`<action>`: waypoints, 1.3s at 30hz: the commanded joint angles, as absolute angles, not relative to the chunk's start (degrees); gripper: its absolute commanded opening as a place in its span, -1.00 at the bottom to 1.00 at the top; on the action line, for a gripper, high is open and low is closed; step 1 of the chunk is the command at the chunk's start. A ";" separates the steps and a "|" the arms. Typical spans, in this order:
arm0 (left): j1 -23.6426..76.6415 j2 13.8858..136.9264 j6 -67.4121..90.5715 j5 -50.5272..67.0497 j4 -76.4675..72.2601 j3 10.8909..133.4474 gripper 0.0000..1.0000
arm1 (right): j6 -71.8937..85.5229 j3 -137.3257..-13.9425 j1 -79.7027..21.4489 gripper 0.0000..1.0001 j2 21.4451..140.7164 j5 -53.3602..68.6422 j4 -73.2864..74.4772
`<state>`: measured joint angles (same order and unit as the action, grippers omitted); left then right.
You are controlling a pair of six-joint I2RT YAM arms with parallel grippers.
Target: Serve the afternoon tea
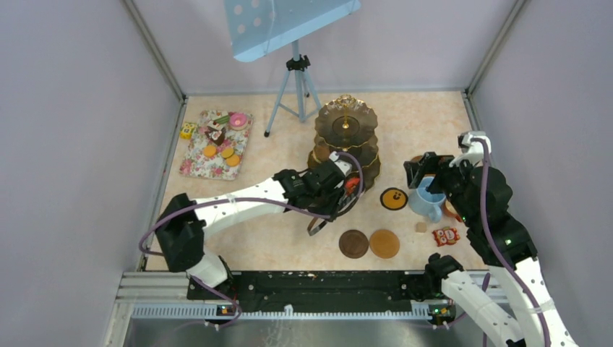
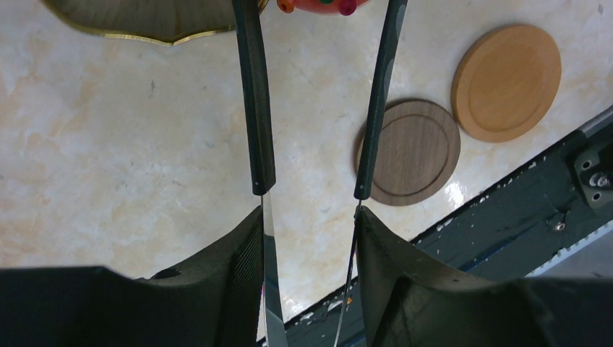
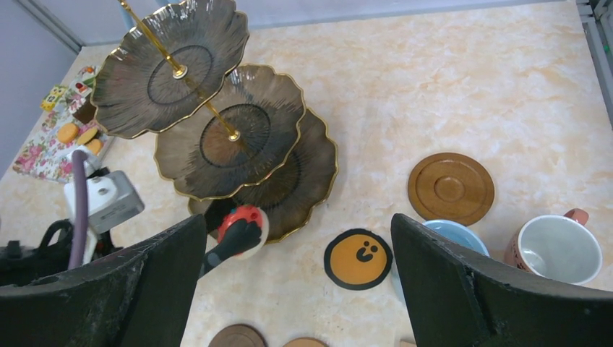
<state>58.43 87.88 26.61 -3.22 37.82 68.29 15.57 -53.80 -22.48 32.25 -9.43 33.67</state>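
Note:
The dark three-tier stand [image 1: 345,134] [image 3: 217,137] rises mid-table, its visible tiers bare. My left gripper [image 2: 309,217] [image 1: 332,194] is shut on black tongs [image 2: 253,108], whose tips pinch a small red cake [image 3: 242,225] [image 2: 318,6] at the front rim of the bottom tier. My right gripper [image 3: 298,231] [image 1: 425,176] hangs open and empty above the light blue mug [image 1: 426,202] [image 3: 452,233], which its right finger partly hides. An orange-brown mug [image 3: 560,249] stands just right of the blue one. More cakes and orange tarts [image 1: 220,141] lie at the back left.
The cakes lie on a floral mat [image 1: 189,163]. Coasters lie flat: orange with black rim [image 1: 394,198] [image 3: 358,258], dark brown [image 1: 353,243] [image 2: 408,152], light brown [image 1: 384,243] [image 2: 506,81], another brown [image 3: 450,188]. A tripod stand [image 1: 296,79] is at the back. A red packet [image 1: 446,236] lies front right.

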 commanded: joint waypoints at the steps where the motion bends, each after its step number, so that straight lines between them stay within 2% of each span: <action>1: 58.62 92.25 25.62 -3.07 34.29 74.42 -0.27 | 15.34 -56.67 -23.16 0.91 31.47 -10.19 33.81; 17: 55.71 106.24 24.59 -7.33 29.18 84.09 -0.23 | 16.08 -55.83 -23.19 0.89 30.47 -10.39 35.50; 25: 55.60 108.17 24.59 -7.37 28.57 83.18 -0.10 | 16.84 -55.04 -23.12 0.89 30.04 -10.12 35.55; 33: 55.63 107.10 23.71 -6.55 27.09 82.18 0.21 | 16.97 -54.69 -23.18 0.88 30.75 -9.70 34.65; 39: 55.63 106.15 23.52 -6.00 27.73 82.00 0.23 | 17.27 -54.33 -23.16 0.88 30.93 -9.72 34.34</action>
<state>55.57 108.36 23.90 -6.63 29.93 82.35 16.69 -53.78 -22.48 30.50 -9.63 36.05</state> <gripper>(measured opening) 0.624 0.943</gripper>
